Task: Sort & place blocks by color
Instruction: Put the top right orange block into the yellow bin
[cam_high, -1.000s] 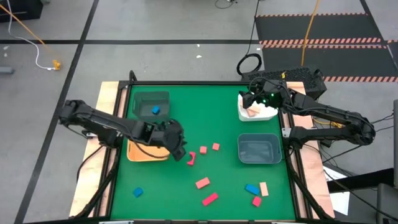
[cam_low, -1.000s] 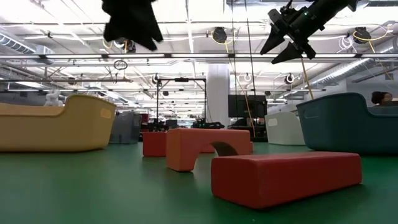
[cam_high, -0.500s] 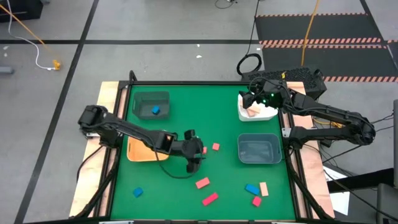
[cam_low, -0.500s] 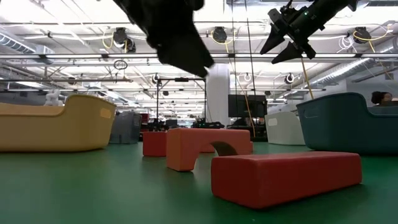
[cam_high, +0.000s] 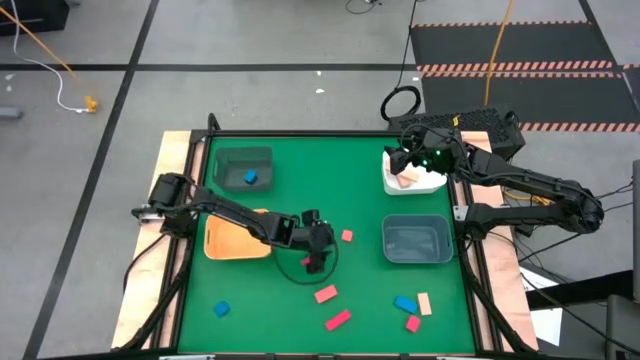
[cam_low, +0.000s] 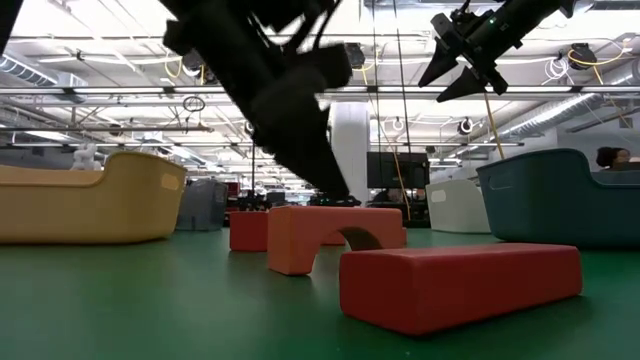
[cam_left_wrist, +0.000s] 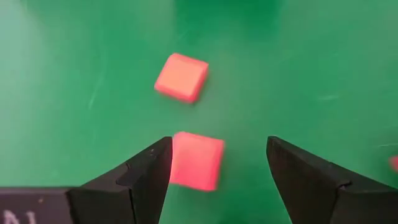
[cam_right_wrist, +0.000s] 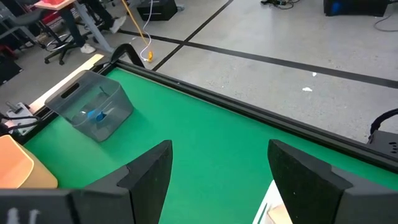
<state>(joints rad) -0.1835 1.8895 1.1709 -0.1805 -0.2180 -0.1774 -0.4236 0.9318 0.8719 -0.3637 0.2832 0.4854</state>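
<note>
Left wrist view shows the left gripper (cam_left_wrist: 217, 168) open over the green mat, a red cube (cam_left_wrist: 196, 160) between its fingers nearer one, a second red cube (cam_left_wrist: 181, 76) just beyond.

In the high view the left gripper (cam_high: 316, 259) covers the curved block (cam_low: 335, 236). The low view cuts off the orange bin (cam_low: 85, 205) and grey-blue bin (cam_low: 565, 205) at its edges. The left wrist view is blurred.
</note>
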